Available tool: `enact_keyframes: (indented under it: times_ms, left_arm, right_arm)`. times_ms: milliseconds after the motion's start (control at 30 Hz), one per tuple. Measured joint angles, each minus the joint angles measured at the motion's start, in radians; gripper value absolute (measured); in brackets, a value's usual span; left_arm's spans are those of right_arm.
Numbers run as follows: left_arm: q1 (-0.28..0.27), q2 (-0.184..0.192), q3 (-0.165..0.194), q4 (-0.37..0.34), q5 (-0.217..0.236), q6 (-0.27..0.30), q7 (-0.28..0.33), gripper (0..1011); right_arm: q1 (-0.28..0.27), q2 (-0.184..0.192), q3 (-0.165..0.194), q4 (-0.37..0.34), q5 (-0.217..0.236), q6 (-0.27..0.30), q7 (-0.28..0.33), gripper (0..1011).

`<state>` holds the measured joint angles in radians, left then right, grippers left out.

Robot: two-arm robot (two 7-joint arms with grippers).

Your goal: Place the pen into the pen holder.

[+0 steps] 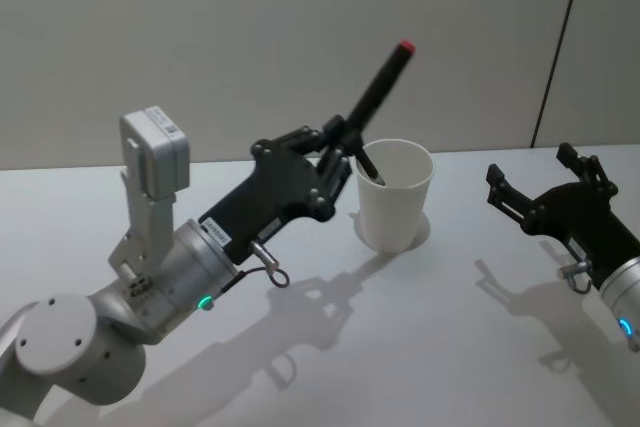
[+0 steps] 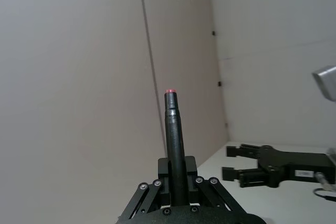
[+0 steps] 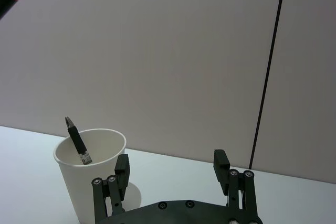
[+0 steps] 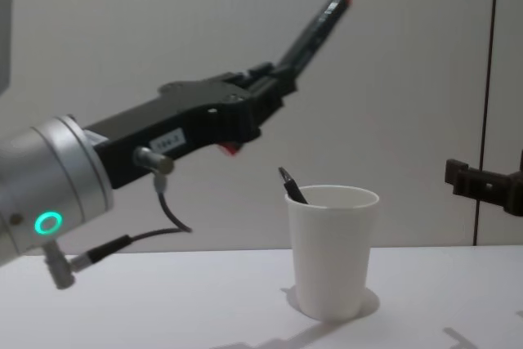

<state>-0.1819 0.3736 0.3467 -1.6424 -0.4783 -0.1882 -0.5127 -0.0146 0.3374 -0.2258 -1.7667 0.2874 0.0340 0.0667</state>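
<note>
The left gripper [image 1: 343, 150] was clenched on the black pen [image 1: 381, 80], holding it aslant in the air with its red end uppermost. It hung just beside the left of the pen holder's rim. The pen holder [image 1: 396, 205], a white paper cup, stood upright on the table [image 1: 450, 337] near the far edge. A slim black object [image 1: 369, 166] leaned inside it against the rim. The right gripper [image 1: 531, 169] hovered near the table's right edge, its jaws released and holding nothing.
</note>
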Motion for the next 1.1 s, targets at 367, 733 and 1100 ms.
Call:
enact_keyframes:
  times_ms: [367, 733, 1100]
  left_arm:
    - [-0.057, -0.039, 0.023, 0.081, -0.012, 0.029, -0.168, 176]
    - [-0.092, -0.066, 0.04, 0.131, 0.008, 0.045, -0.233, 173]
    - [-0.107, -0.076, 0.048, 0.152, 0.019, 0.051, -0.256, 174]
  right_arm:
    - [0.0, 0.0, 0.0, 0.0, 0.0, 0.0, 0.0, 1001]
    - [0.0, 0.0, 0.0, 0.0, 0.0, 0.0, 0.0, 1001]
    - [-0.004, 0.003, 0.002, -0.008, 0.012, 0.002, 0.014, 1001]
